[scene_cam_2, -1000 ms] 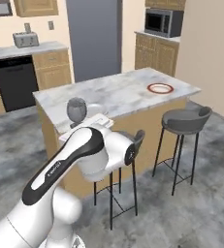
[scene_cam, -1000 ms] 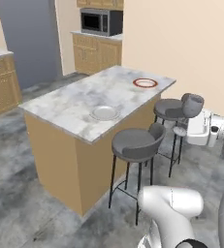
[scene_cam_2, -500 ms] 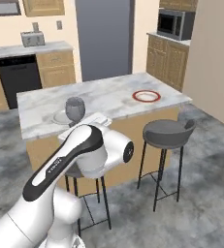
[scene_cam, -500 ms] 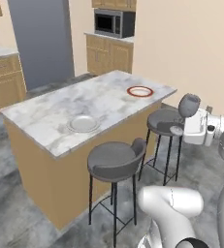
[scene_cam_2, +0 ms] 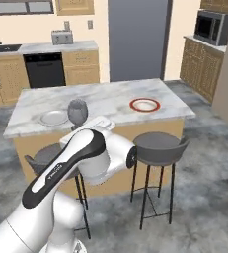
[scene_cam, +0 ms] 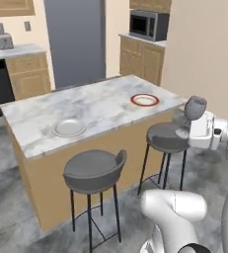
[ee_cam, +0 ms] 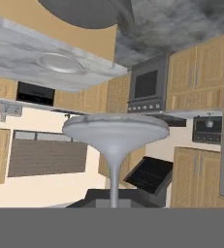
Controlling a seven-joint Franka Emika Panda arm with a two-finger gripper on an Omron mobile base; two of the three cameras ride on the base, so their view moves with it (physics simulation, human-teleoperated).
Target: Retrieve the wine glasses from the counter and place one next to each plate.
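The wine glass [scene_cam: 195, 107] stands upright in the air, its stem gripped in the clenched jaws of the gripper [scene_cam: 200, 129], off the right end of the island tabletop [scene_cam: 100, 106], above a grey stool [scene_cam: 168, 136]. In the hand view its foot [ee_cam: 115, 129] and stem are upside down. The white arm reaches forward with the hand level. On the island, the red-rimmed plate [scene_cam: 145, 100] lies at 10 o'clock from the glass, near that end; the pale plate [scene_cam: 69, 128] lies well apart, toward the other end.
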